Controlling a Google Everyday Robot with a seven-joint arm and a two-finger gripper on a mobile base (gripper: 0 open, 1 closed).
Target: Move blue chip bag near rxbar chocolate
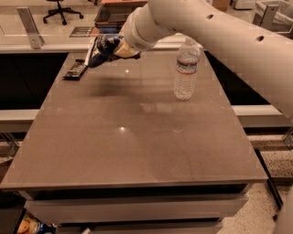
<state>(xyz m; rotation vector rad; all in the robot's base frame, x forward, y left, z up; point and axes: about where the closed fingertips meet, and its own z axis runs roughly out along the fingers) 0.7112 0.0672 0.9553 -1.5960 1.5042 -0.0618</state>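
Note:
The blue chip bag (101,49), dark blue crinkled foil with white edges, hangs in the air over the far left part of the table. My gripper (120,49) is shut on its right side and holds it above the surface. The rxbar chocolate (75,70), a small flat black bar with pale lettering, lies on the table's far left corner, just below and left of the bag. The bag casts a shadow on the table beneath it.
A clear plastic water bottle (186,71) stands upright at the far right of the brown table (137,137). My white arm (219,36) reaches in from the upper right. A counter with a tray (110,13) lies behind the table.

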